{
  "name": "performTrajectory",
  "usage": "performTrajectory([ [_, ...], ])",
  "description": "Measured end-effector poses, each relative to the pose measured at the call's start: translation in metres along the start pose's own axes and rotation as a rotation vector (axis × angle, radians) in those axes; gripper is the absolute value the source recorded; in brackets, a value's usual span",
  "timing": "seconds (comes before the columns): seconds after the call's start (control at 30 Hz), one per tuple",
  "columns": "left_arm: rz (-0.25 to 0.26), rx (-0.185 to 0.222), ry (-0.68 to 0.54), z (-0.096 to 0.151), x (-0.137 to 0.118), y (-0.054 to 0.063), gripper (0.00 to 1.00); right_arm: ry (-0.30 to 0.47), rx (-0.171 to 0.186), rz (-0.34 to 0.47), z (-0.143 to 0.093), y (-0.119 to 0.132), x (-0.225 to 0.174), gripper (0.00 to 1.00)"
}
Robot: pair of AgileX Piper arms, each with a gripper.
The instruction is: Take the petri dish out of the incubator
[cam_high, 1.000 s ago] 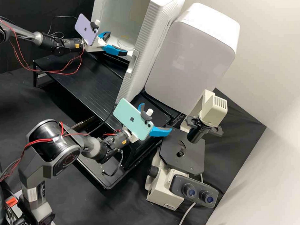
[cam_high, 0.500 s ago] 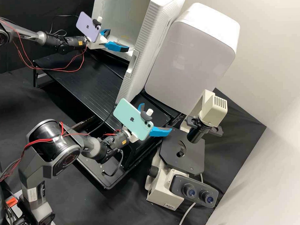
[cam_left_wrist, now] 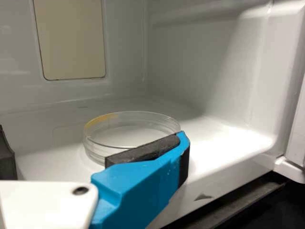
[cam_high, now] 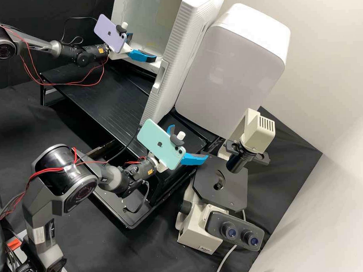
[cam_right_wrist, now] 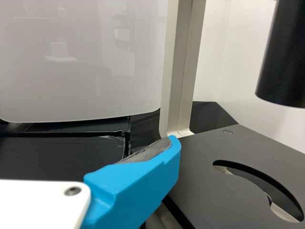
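Right, over the last second I've brought the left gripper (cam_high: 140, 48) forward from the doorway and into the chamber of the incubator (cam_high: 186, 40). The high view shows it sitting farther in than it did. The right arm hasn't budged. Its right gripper (cam_high: 188, 142) hangs just above the black stage (cam_right_wrist: 238, 157) of the microscope (cam_high: 216, 226), fingers apart and holding nothing.

My read is that the approach is nearly done and the grasp hasn't started. From the left wrist, the petri dish (cam_left_wrist: 131, 136) sits on the white floor of the incubator, set back from the front lip. One blue finger (cam_left_wrist: 157, 176) lies across its near rim, beside it or just touching; I can't tell which. The dark edge of the other finger shows far off to the side, so the jaws are spread wide and not yet on the dish.

The dish lies flat with its broad face up and its rim level. Being round, it has no long axis in plan; its only axis runs straight up through the centre. That means the fingers can close across any diameter. A yellowish smear marks part of the far rim. The clear wall looks shallow and slick, so I'd want the pads low and square before squeezing.
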Motion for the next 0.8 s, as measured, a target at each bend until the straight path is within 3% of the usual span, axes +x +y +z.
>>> performTrajectory([
  [0.43, -0.018, -0.021, -0.029, 0.010, 0.004, 0.001, 1.00, 0.000, 0.000, 0.000, 0.000, 0.000, 0.000, 1.00],
  [0.8, -0.007, -0.014, -0.024, 0.012, 0.013, -0.002, 1.00, 0.000, 0.000, 0.000, 0.000, 0.000, 0.000, 1.00],
])
